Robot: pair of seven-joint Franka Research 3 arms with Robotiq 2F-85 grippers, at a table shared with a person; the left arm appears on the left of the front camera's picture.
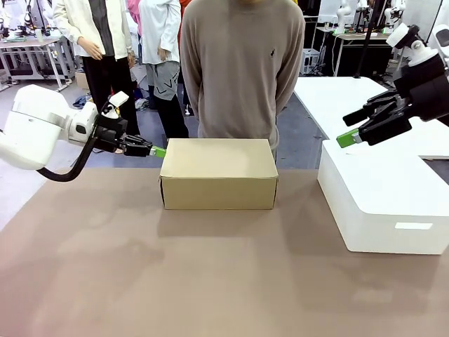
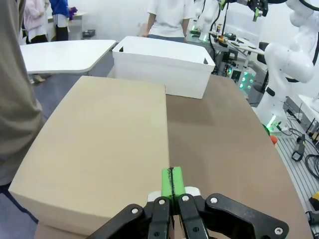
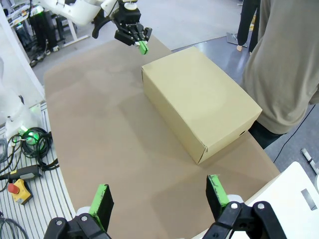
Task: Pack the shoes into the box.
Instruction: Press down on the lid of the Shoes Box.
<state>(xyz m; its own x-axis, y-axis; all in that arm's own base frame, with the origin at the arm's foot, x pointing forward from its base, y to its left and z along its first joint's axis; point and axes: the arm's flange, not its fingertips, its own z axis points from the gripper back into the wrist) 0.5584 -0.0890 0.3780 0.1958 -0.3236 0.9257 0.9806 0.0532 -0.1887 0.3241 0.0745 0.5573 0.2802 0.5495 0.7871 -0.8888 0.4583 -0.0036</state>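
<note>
The tan cardboard box sits closed on the table at the far middle, its lid flat; it also appears as the box and the box. The shoes are hidden. My left gripper is shut, its green tips pressed together at the box's upper left edge, with nothing seen between them; the left gripper hovers at the box's left end, about level with the lid. My right gripper hangs open in the air above the white block, apart from the box; its fingers stand wide.
A large white block lies on the table's right side. A person in a grey-brown sweater stands right behind the box. Bare brown tabletop spreads in front. Other people stand farther back.
</note>
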